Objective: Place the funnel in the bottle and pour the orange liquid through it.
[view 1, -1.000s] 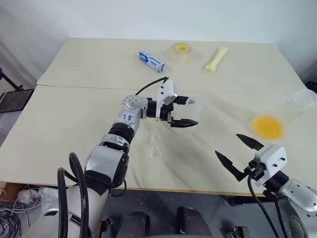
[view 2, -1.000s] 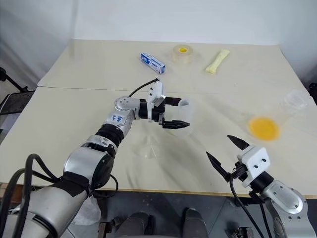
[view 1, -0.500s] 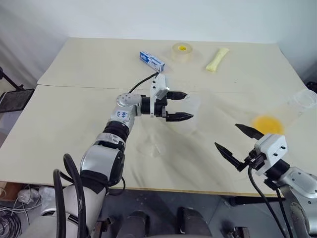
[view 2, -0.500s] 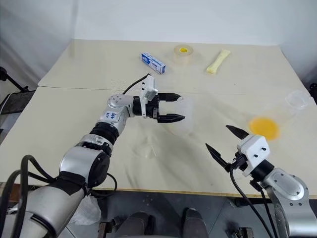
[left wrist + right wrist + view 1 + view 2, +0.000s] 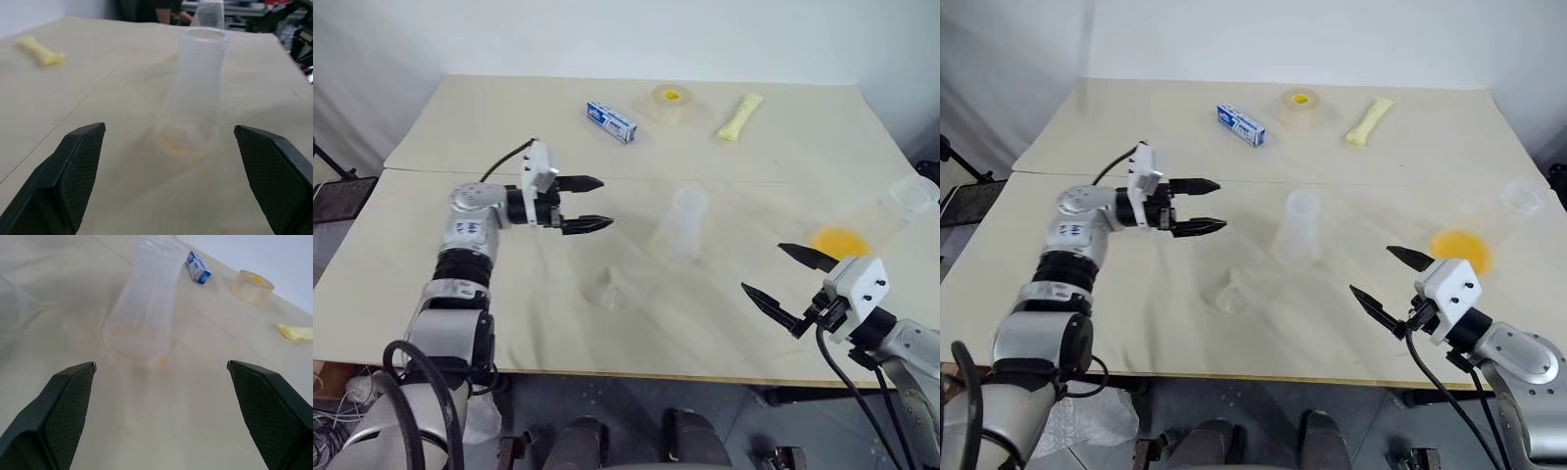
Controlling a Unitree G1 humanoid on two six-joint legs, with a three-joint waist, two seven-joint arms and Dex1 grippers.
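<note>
Compared with a second ago, the left claw point(image 5: 591, 204) has drawn away to the robot's left from the bottle point(image 5: 679, 227), which it then flanked; its two fingers are spread wide and grasp nothing. The bottle now stands upright and free at mid-surface, well apart from both claws. The right claw point(image 5: 781, 275), likewise spread and empty, hovers near the front edge on the right, much where it was. The funnel point(image 5: 620, 289) lies on the surface point(image 5: 440, 264) just in front and to the left of the bottle. The orange liquid point(image 5: 839, 241) shows at the bottom of a clear cup point(image 5: 904, 203) standing upright near the right edge. Along the far side lie a blue-and-white box point(image 5: 612, 121), a tape roll point(image 5: 670, 101) and a pale yellow packet point(image 5: 741, 116), none between claws and bottle.
</note>
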